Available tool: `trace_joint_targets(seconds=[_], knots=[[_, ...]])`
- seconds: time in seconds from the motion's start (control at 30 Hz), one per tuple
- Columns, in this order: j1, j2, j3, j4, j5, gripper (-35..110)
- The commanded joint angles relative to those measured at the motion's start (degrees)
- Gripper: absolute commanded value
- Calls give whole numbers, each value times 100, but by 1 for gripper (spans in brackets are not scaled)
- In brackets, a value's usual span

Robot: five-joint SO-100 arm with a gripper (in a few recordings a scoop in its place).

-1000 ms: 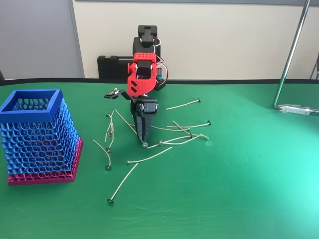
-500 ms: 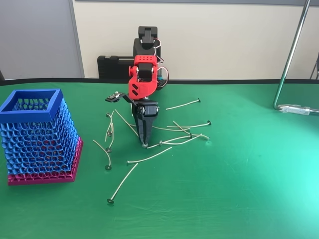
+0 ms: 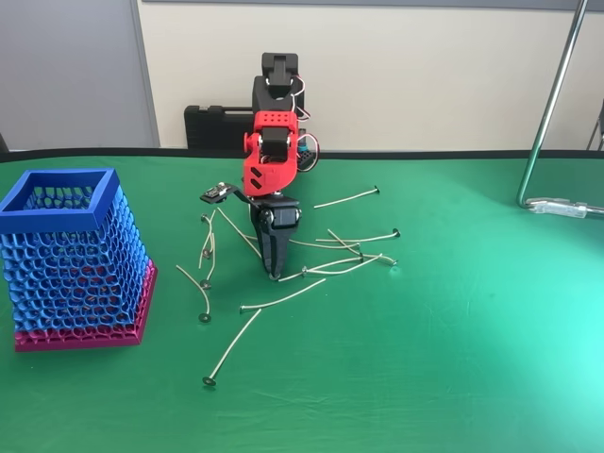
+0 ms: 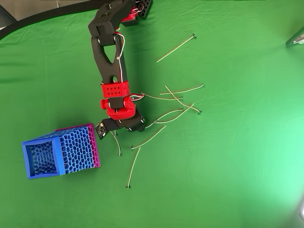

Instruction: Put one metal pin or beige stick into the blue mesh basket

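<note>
None of the pins had yet been placed in the blue mesh basket, which stood well to the left of the claw in the fixed view, its interior showing only mesh and pink base as far as could be made out from overhead. About a dozen thin pins lay scattered on the green surface, most of them just right of and below the claw tip in the fixed view. The task was judged to be at the picking stage, with the lift, carry and drop all left to do. The arm was folded forward and the wrist turned down, so that the black claw pointed almost straight at the surface, its tip at or touching the near end of one metal pin in the tangle. The claw's fingers appeared drawn close together, but whether they were gripping that pin could not be told.
</note>
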Motion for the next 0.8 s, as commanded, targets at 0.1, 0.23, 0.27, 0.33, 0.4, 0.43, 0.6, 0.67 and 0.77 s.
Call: trace_joint_targets(seconds=[0.1,0.23,0.27,0.33,0.4,0.43,0.6,0.67,0.77], knots=[[-35,44,-229,26,-88,13],[-44,44,-229,26,-114,9],[-44,35,-220,26,-123,9],[-53,35,-220,26,-132,8],[-53,35,-211,26,-132,6],[-53,35,-211,26,-132,6],[-53,53,-211,26,-158,1],[-53,53,-220,26,-132,1],[-44,97,-211,53,-141,1]])
